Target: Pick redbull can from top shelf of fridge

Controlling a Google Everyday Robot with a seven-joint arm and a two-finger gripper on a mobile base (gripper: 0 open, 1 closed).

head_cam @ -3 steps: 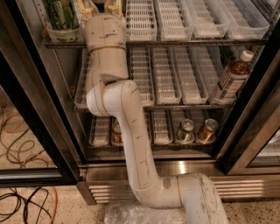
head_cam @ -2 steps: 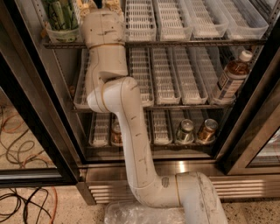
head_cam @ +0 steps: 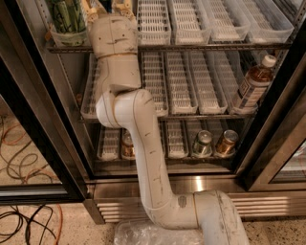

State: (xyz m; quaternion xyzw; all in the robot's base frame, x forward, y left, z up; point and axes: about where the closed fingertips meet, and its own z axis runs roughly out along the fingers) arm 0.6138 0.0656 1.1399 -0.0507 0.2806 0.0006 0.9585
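Observation:
The fridge [head_cam: 201,184] stands open in front of me, its racks fitted with white slotted trays. My arm rises from the bottom of the camera view to the top shelf [head_cam: 215,46], and its wrist covers the second lane from the left. The gripper [head_cam: 106,5] is at the picture's top edge, just above that shelf's front rail. The redbull can is hidden; I cannot see it behind the wrist or beyond the edge. A wider green-patterned can [head_cam: 67,16] stands in the leftmost lane, right beside the gripper.
A brown drink bottle [head_cam: 253,83] leans at the right end of the middle rack. Short cans [head_cam: 203,142] [head_cam: 226,142] sit on the bottom rack, one more [head_cam: 127,143] behind my arm. Black door frames flank the opening. Cables [head_cam: 24,220] lie on the floor at left.
The wrist and gripper have drawn back slightly from the top shelf. Nothing on the racks has moved.

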